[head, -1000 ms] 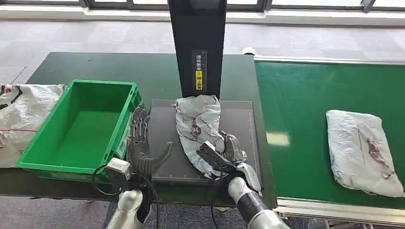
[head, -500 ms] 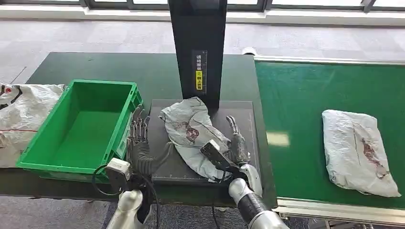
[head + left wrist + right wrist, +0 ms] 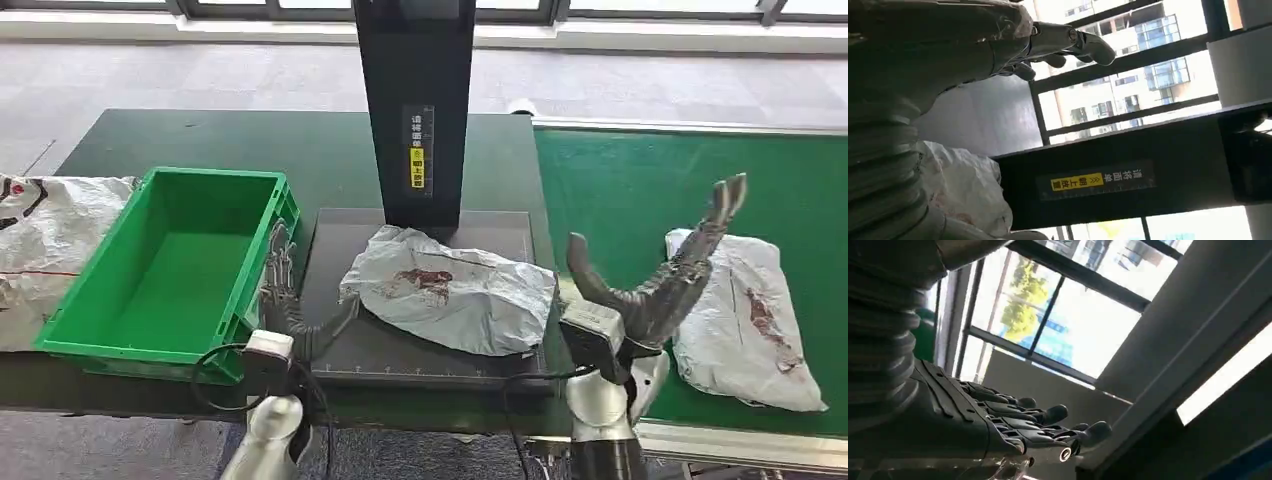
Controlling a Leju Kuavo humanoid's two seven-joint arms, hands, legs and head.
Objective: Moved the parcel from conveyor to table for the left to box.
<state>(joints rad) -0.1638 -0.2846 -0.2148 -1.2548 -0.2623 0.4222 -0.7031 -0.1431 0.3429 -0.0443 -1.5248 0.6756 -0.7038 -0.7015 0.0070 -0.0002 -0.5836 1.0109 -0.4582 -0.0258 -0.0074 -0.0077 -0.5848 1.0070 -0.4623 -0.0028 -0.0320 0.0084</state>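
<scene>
change: right hand (image 3: 655,285) has let go of the parcel (image 3: 450,288) since a second ago and risen to lower right, above the conveyor (image 3: 620,200) edge
right hand: fingers spread apart, holding nothing
parcel: lying flat on black pad (image 3: 345,345), frame centre, was upright and crumpled
left hand (image 3: 290,305): fingers apart, empty, between pad and crate
green crate (image 3: 165,345): left, nothing inside
second parcel (image 3: 750,315): right, on conveyor
</scene>
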